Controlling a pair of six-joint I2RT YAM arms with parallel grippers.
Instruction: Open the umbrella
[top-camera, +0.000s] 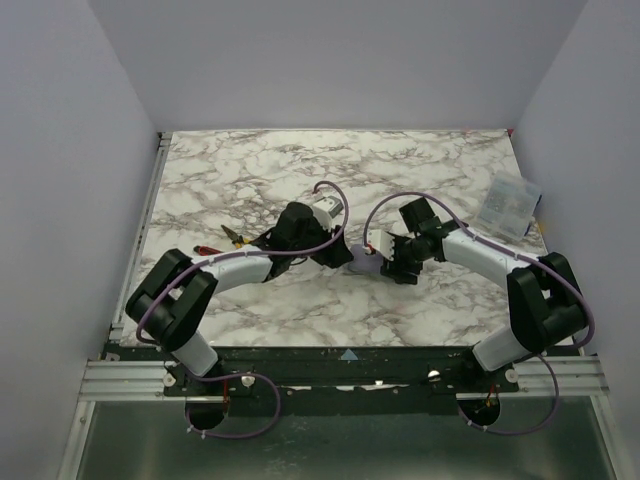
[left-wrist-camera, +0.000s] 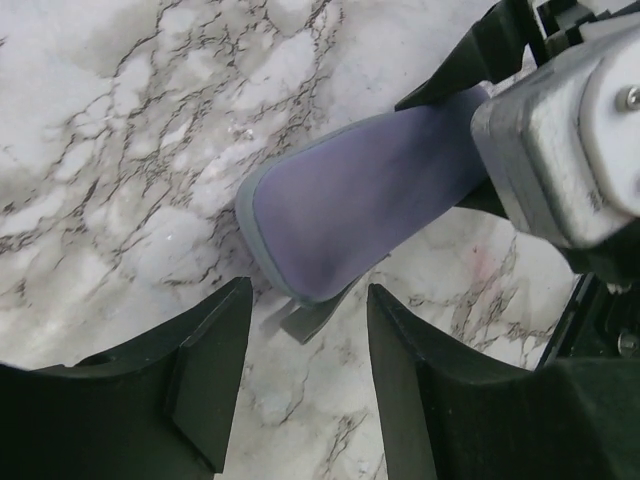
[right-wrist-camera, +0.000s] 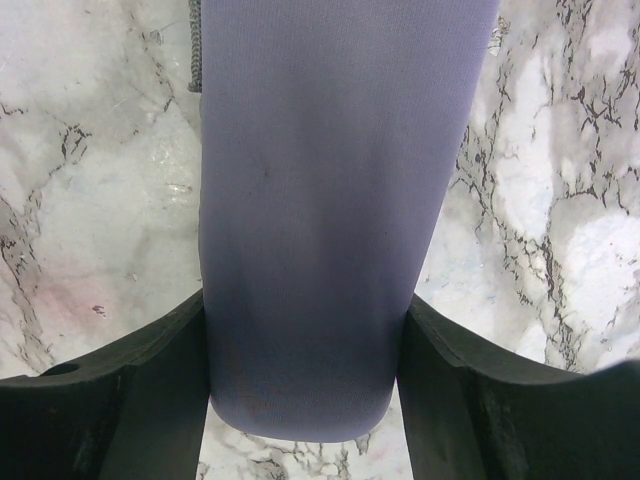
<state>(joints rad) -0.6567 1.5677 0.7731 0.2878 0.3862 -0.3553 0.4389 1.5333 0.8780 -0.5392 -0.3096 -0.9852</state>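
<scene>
Black fingers (right-wrist-camera: 150, 400) of the right end effector (right-wrist-camera: 305, 315) press both sides of the folded lavender umbrella (right-wrist-camera: 340, 150), clamping it as it lies on the marble worktop (left-wrist-camera: 100, 150). The left end effector (left-wrist-camera: 308, 298) hovers just beside the umbrella's free end, its jaws apart and holding nothing, with a small grey tab (left-wrist-camera: 300, 318) below them. Likely risks: the smooth fabric slides through the right grip, the left jaws catch only the tab or loose cloth, or the two closely placed end effectors collide.
</scene>
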